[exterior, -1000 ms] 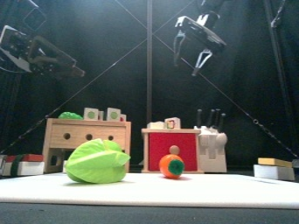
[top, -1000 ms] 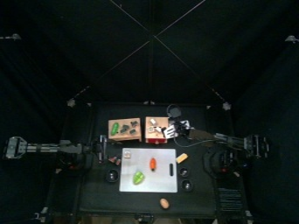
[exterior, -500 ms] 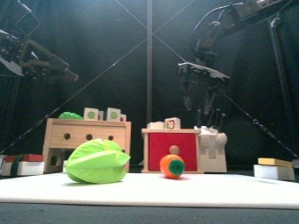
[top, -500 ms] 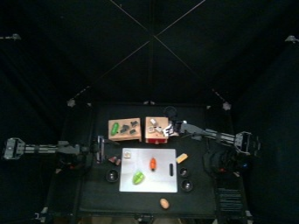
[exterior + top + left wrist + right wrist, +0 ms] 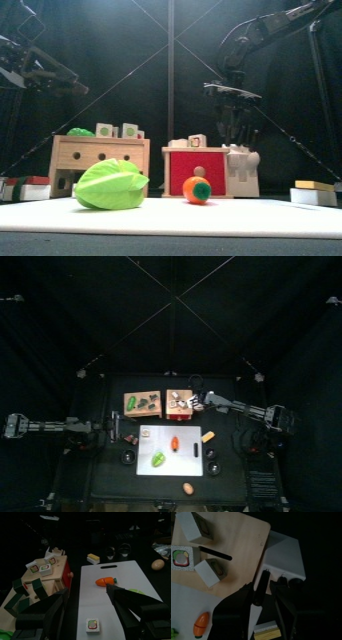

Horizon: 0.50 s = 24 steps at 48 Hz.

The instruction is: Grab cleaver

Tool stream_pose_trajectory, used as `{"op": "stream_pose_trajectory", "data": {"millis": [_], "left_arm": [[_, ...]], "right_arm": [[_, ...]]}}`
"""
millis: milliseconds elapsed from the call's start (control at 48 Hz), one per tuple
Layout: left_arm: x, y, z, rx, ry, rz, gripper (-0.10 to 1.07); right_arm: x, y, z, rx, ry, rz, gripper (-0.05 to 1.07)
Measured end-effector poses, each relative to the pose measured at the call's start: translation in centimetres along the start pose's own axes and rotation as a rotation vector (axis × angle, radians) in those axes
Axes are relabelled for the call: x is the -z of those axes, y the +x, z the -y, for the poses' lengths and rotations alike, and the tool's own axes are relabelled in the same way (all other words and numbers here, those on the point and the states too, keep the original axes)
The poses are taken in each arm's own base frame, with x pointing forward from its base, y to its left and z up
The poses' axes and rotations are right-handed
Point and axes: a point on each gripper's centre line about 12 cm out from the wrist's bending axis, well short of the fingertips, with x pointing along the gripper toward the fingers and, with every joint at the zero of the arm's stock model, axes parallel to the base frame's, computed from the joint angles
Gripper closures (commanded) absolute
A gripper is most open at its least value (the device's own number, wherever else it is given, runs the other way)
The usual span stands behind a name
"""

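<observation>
The right hand [image 5: 264,587] hung directly over the white knife block [image 5: 286,559], its jaws straddling the upright cleaver handle [image 5: 267,579] slotted beneath it, though whether they were clenched on it I cannot tell.

Worktop [image 5: 94,461] — small, black, with a white cutting board [image 5: 267,217] at its middle.

On the board: a green leafy vegetable [image 5: 110,186], an orange carrot-like piece with a green tip [image 5: 198,188], and a small printed tile [image 5: 93,625] near one end.

Behind the board: a light wooden crate [image 5: 96,157] with slots and small blocks on top; beside it a red-fronted box [image 5: 198,168] under a wooden top; touching that, a white knife block [image 5: 243,168] with dark handles standing up.

On the bare worktop — a yellow-and-white block [image 5: 314,190] at the right edge, small boxes [image 5: 30,186] at the left edge, and an egg-like brown item [image 5: 189,489] toward the front.
</observation>
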Motion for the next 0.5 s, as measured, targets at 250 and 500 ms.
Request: {"op": "stream_pose_trajectory", "data": {"millis": [250,500], "left_arm": [[0.2,-0.1,0.1,0.002,0.0,-0.004,0.03],[0.3,-0.1,0.1,0.001,0.0,-0.011,0.03]], "right_arm": [[-0.4,-0.1,0.3,0.039,-0.009,0.005,0.54],[-0.7,-1.8,-0.4,0.073,-0.035,0.012,0.54]]}}
